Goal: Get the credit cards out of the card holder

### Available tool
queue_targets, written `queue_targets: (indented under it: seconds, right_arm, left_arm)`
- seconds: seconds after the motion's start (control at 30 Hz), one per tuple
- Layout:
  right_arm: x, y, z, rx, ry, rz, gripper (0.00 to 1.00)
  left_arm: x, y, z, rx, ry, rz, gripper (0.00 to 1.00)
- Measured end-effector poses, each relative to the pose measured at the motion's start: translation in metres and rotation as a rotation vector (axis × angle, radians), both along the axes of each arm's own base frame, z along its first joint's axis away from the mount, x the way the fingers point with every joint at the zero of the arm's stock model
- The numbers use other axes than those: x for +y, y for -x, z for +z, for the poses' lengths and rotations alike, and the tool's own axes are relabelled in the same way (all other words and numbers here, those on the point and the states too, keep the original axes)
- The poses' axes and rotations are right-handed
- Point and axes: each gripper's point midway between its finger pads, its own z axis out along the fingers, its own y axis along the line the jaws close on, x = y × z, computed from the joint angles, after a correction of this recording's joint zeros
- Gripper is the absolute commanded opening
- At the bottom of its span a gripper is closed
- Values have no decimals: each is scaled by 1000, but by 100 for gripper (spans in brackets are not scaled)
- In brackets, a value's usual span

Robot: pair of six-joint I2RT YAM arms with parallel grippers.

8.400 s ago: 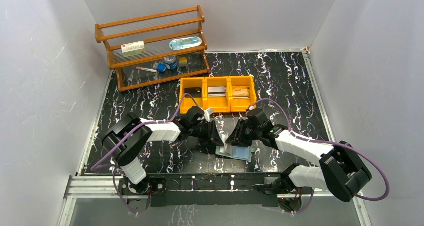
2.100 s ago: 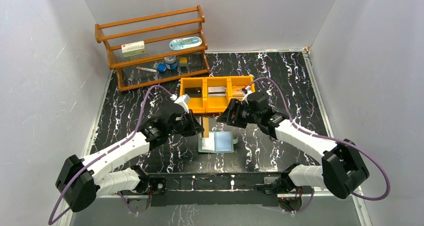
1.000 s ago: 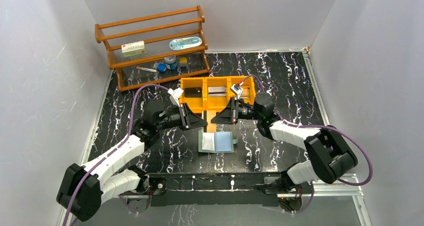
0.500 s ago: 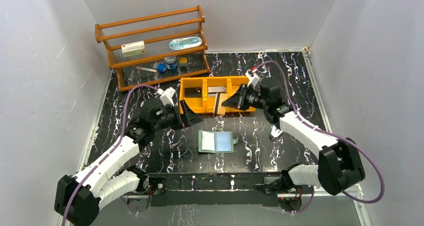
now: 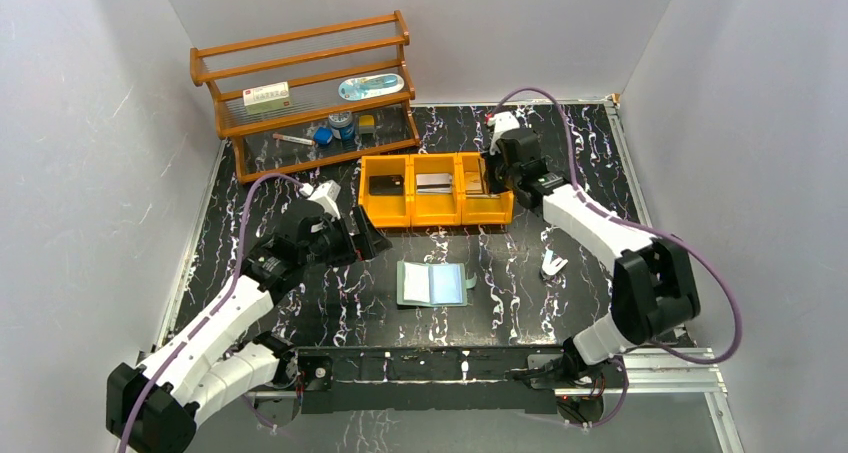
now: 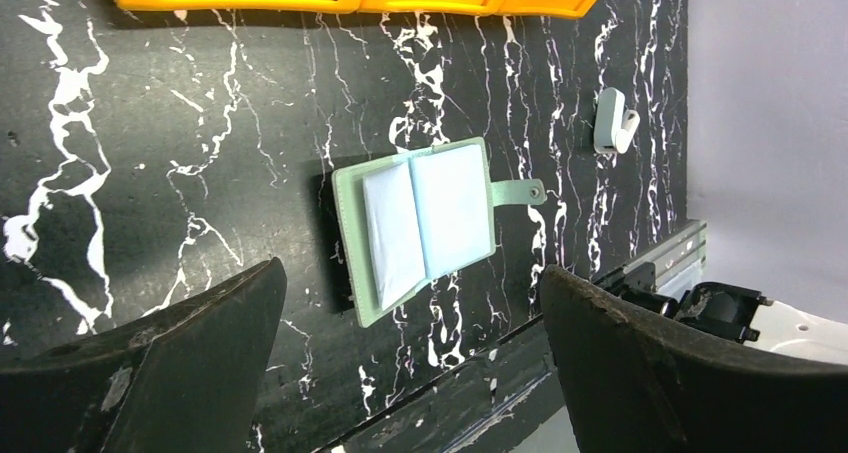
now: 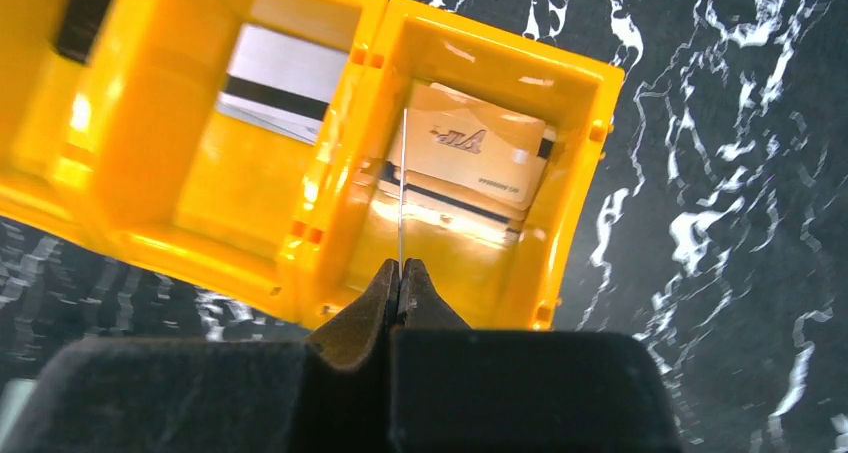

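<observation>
pinched edge-on in the right gripper (image 7: 402, 278), tips pressed together on it: one credit card (image 7: 402, 188), upright over the right-hand compartment of the orange bin (image 7: 330, 235). flat in that compartment below it: tan card (image 7: 482, 148) atop another. in the middle compartment, silvery card (image 7: 285, 83) with a dark stripe. lying open on the black marbled table (image 6: 180, 143), apart from the bin and toward the near edge: card holder (image 6: 415, 228), pale teal, snap tab out to one side, pale sleeves showing. left of the holder and clear of it, left gripper (image 5: 362, 239), fingers spread wide, holding nothing. to the holder's right, small white hook (image 6: 612, 121). at the back left, wooden rack (image 5: 300, 93).
</observation>
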Motion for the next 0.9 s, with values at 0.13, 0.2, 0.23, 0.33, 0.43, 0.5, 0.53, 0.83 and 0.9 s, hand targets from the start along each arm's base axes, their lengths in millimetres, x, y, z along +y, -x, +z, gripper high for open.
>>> queue_targets:
  seconds: [0.13, 0.2, 0.23, 0.33, 0.43, 0.5, 0.53, 0.83, 0.9]
  right_arm:
    - [-2, -13, -21, -6, 168, 106, 0]
    - [-4, -18, -24, -28, 239, 156, 0]
    - [-5, -21, -24, -43, 276, 183, 0]
    - [-6, -33, -22, -88, 374, 247, 0]
    - [-5, -43, -27, -113, 466, 330, 0]
    - [-4, -49, -34, -121, 524, 386, 0]
    - [-4, -51, -39, -123, 553, 413, 0]
    - [-8, -70, -68, -152, 755, 562, 0]
    - [-8, -77, -71, -169, 792, 576, 0]
  left_arm:
    - [6, 2, 0, -7, -23, 12, 98]
    - [8, 4, 0, -3, -28, 16, 98]
    - [9, 4, -1, -2, -30, 17, 98]
    - [10, 5, 0, -1, -31, 20, 98]
    - [10, 6, -1, 4, -33, 22, 98]
    - [10, 6, -1, 7, -33, 22, 98]
    - [10, 7, -2, 8, -33, 23, 98]
    - [10, 7, -2, 10, -31, 24, 98]
    - [10, 7, -2, 11, -30, 25, 98]
